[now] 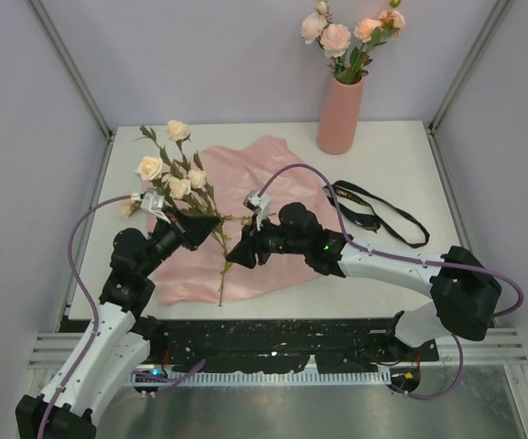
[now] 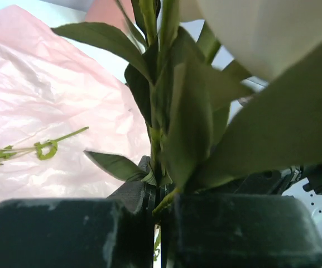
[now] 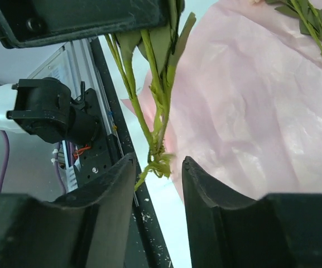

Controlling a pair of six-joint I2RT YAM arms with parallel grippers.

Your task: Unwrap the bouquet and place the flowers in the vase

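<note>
Clamping flowers (image 1: 179,187) in left tool (image 2: 159,220), right tool (image 3: 158,170) parted just beside

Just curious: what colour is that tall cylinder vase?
The tall vase is plain salmon pink; top view shows it best.

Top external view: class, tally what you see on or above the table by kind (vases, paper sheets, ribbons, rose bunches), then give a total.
Vase: 1
Pink paper sheet: 1
Black ribbon: 1
Rose bunches: 2 (vase bunch; held bunch in the left pincer)
Total: 5
</note>
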